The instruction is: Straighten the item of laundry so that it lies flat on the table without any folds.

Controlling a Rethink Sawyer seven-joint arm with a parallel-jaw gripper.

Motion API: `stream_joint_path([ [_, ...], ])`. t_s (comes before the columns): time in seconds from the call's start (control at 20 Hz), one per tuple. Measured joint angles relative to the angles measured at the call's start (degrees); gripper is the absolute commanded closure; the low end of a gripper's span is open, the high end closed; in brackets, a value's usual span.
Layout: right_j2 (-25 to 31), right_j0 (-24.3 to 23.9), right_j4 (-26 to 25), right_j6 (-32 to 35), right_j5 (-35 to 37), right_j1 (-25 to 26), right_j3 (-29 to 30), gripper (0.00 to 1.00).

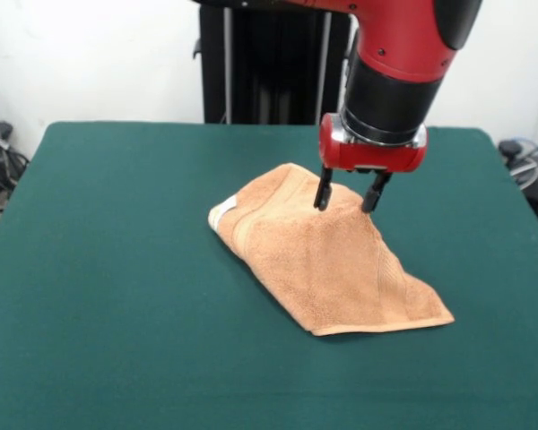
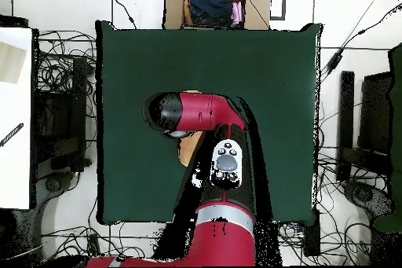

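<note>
green table [image 1: 99,269]: folded towel [image 1: 332,260] long axis diagonal; tool [image 1: 348,193] spread, seemingly pinching raised fold.

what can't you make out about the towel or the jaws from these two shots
- Overhead view: the arm covers nearly all of the towel; only a sliver shows, so its folds are unreadable.
- Overhead view: the gripper is hidden under the arm.
- Front view: whether the gripper touches or pinches the towel is unclear.
</note>
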Motion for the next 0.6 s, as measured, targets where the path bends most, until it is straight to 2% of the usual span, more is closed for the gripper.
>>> stream_joint_path([
  [0.6, -1.7, 0.9, 0.0, 0.0, -0.3, 0.3, 0.0, 0.00],
])
